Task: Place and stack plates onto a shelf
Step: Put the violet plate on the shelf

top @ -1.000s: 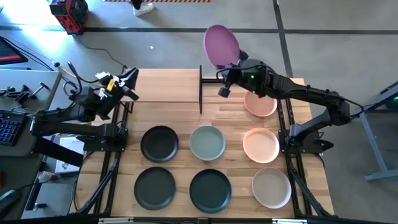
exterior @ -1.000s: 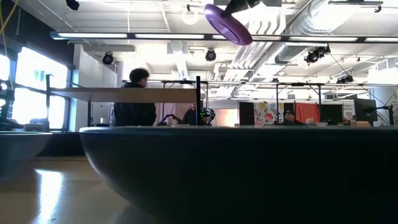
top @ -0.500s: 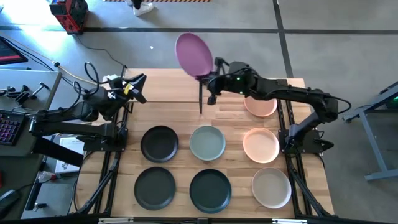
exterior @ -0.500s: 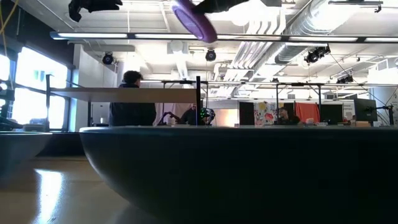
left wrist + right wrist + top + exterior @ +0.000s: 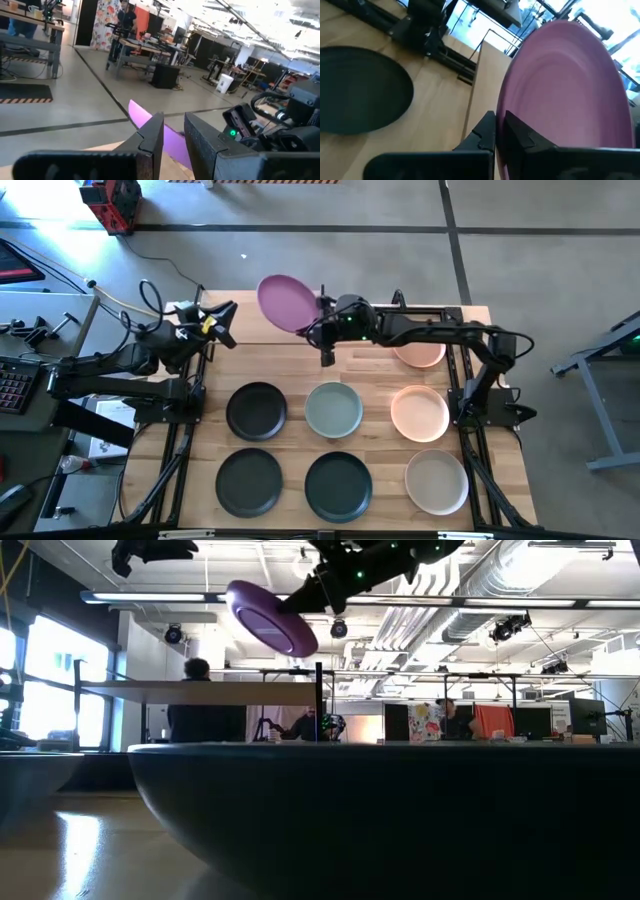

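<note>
The purple plate (image 5: 283, 302) hangs tilted in the air over the shelf (image 5: 250, 332), a light-wood panel at the table's far edge with a black post (image 5: 324, 352). My right gripper (image 5: 312, 323) is shut on this plate and reaches in from the table's right. In the low view the plate (image 5: 266, 620) slants above the shelf's edge (image 5: 200, 692). My left gripper (image 5: 228, 322) hovers open near the shelf's left end, and the purple plate (image 5: 145, 117) lies beyond its fingers. Several other plates rest flat on the tabletop. My right gripper pinches the purple plate's rim (image 5: 512, 107) between its two fingers, on the edge facing the table's right. One finger (image 5: 485, 131) is on one face and the other on the opposite face. The plate is lifted clear and tilted.
The plates lie in two rows: black (image 5: 256, 411), sage green (image 5: 334, 409), peach (image 5: 419, 413), dark grey (image 5: 249, 482), another dark one (image 5: 338, 486) and beige (image 5: 436, 481). Another peach plate (image 5: 420, 354) lies under the right arm. People stand in the room behind.
My right gripper has carried the purple plate from beyond the table's far edge toward the table's left and down, to above the shelf. The plate has tipped from nearly upright to a flatter slant. My left gripper has sunk and shifted slightly toward the shelf.
</note>
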Action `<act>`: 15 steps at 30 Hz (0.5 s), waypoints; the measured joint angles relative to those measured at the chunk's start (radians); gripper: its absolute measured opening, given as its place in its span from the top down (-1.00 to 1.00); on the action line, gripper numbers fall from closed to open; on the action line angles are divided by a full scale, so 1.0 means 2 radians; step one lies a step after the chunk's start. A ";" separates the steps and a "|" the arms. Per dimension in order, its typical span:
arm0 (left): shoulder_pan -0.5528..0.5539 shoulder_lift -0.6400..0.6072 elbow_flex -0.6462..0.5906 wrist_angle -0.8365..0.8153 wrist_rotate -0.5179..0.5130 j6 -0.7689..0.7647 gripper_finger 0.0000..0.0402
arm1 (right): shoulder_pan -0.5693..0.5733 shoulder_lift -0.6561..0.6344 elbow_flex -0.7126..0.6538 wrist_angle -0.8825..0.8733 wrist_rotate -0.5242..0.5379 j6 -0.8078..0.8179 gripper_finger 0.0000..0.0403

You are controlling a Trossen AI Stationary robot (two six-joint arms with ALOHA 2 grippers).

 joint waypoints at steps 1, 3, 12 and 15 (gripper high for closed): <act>0.000 0.000 0.000 -0.003 0.000 0.000 0.68 | 0.000 0.000 0.000 -0.003 0.000 -0.005 1.00; 0.000 0.000 0.000 -0.010 0.000 0.000 0.68 | 0.001 0.000 0.000 -0.003 -0.001 -0.010 1.00; 0.000 0.000 0.000 -0.011 -0.001 -0.001 0.68 | -0.002 0.006 0.000 -0.011 -0.022 -0.013 1.00; 0.001 0.003 0.000 -0.018 -0.006 -0.034 0.68 | 0.002 0.006 0.000 -0.011 -0.022 -0.020 1.00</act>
